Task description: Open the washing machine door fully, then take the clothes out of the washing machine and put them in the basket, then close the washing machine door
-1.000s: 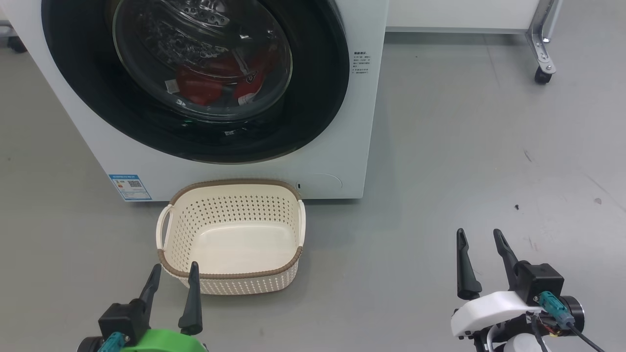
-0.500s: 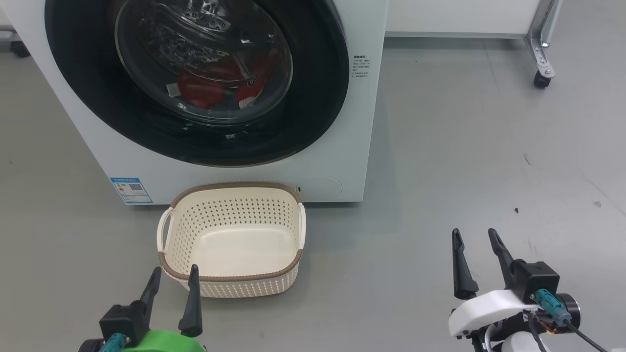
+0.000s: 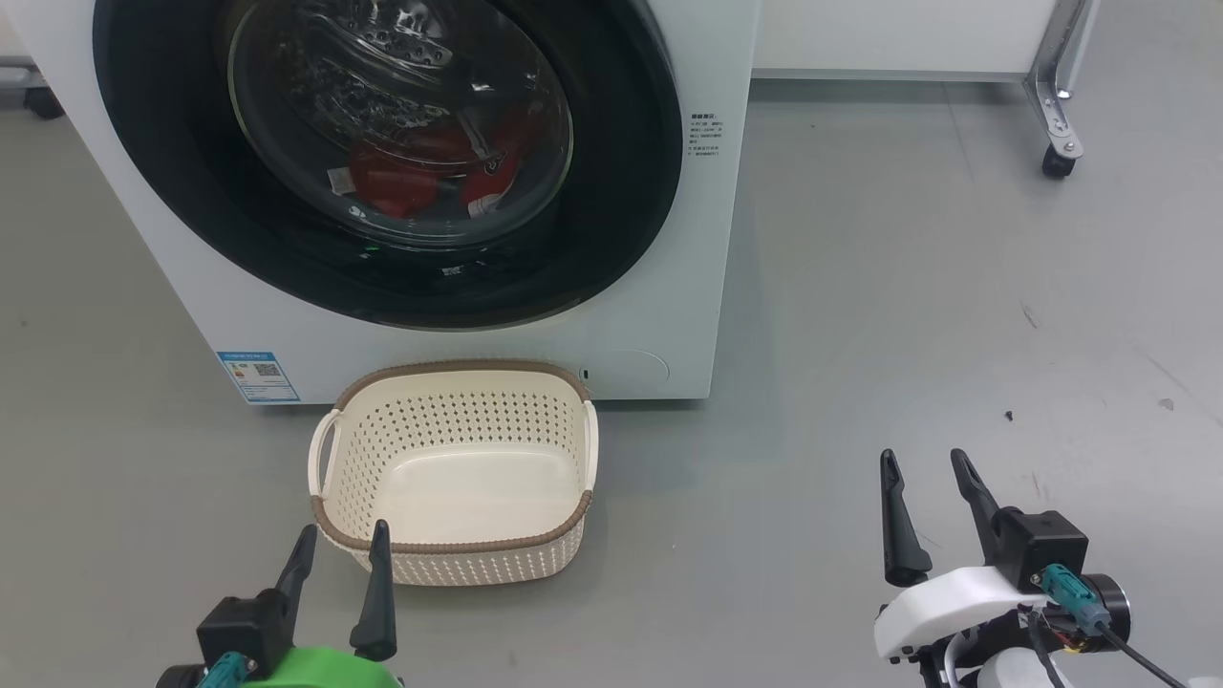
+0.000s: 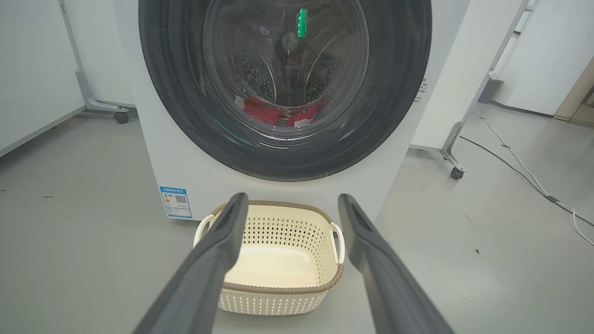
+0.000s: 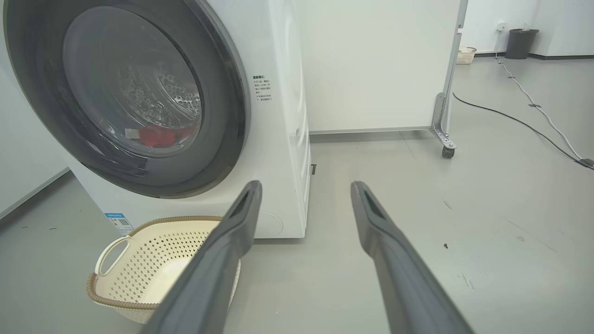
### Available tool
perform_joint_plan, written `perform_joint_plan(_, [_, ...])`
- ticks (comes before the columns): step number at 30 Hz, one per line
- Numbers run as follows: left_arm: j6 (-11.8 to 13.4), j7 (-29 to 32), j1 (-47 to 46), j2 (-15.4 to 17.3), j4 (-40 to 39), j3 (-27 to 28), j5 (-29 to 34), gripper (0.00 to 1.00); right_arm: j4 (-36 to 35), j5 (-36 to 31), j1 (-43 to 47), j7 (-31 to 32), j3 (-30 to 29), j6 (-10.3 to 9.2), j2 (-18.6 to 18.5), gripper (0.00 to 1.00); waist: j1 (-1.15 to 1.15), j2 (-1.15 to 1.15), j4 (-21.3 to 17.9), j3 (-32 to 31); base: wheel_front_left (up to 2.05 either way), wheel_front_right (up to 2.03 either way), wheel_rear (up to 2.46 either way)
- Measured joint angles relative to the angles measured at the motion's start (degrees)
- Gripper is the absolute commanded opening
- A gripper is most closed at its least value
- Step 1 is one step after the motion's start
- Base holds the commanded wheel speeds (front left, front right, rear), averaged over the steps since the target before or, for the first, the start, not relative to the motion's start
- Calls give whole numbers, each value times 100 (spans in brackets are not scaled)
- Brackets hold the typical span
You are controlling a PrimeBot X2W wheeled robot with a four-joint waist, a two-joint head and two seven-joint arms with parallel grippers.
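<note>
Left end effector (image 3: 342, 531) hangs low at the near edge, its two dark fingers spread apart and holding nothing. The right end effector (image 3: 923, 461) is likewise spread and empty, well off to the right over bare floor (image 3: 860, 287). Just ahead of the left one sits the basket (image 3: 449, 548), nothing in it, just before the foot of the washing machine (image 3: 707, 287). Beyond and above, the washing machine door (image 3: 153, 191) is shut, with the clothes (image 3: 401, 182) a red heap behind its glass. So the door lies straight ahead of and above the left arm, which looks the nearer. The right one stands past the machine's right edge (which side carries the catch I cannot tell).
</note>
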Motion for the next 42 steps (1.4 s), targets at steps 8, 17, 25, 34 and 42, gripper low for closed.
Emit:
perform_joint_plan(8, [0,0,0,-1,1,-30,-33,100,22,0,-13,0,1,-2,0,100,0,0,3,11,0,0,0])
perform_joint_plan(17, [1,0,-1,-1,-5,-60,-42,100,26,0,-25,0,-13,-8,1,100,0,0,15,50,0,0,0])
perform_joint_plan(25, [9,0,-30,-3,-81,-97,-48,100,-12,1,-77,-1,-82,-47,4,100,0,0,39,172,0,0,0])
perform_joint_plan(34, [9,0,-166,-4,-194,-123,-48,100,-148,54,-231,-1,-151,-47,4,100,0,0,93,378,0,0,0])
perform_joint_plan(42, [9,-1,-393,-7,-368,-238,-41,100,-456,-94,-714,-8,-203,-48,-82,100,0,0,174,796,0,0,0])
